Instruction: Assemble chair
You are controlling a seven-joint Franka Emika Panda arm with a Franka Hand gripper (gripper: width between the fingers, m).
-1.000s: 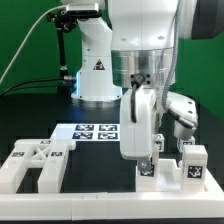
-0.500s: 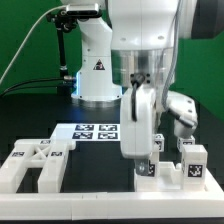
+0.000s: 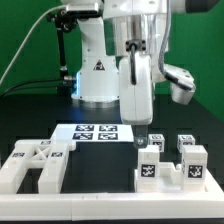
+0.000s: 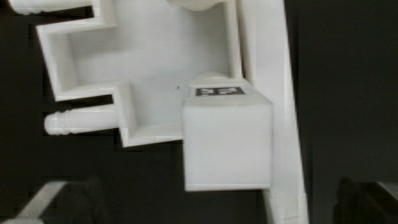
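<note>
Now, gripper (image 3: 138, 118): jaws wide, empty, hovering over the tagged block (image 4: 231, 150).
Risk: descending off-centre, a finger clips the block, knocking it askew by the edge of the desk (image 3: 100, 165).

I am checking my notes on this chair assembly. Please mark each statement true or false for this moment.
1. The gripper holds a chair piece. False: its jaws stand open and hold nothing.
2. The gripper hangs in the air and touches no piece. True.
3. The marker board lies flat on the table. True.
4. The tagged block stands on the marker board. False: it stands on the table, toward the exterior view's right.
</note>
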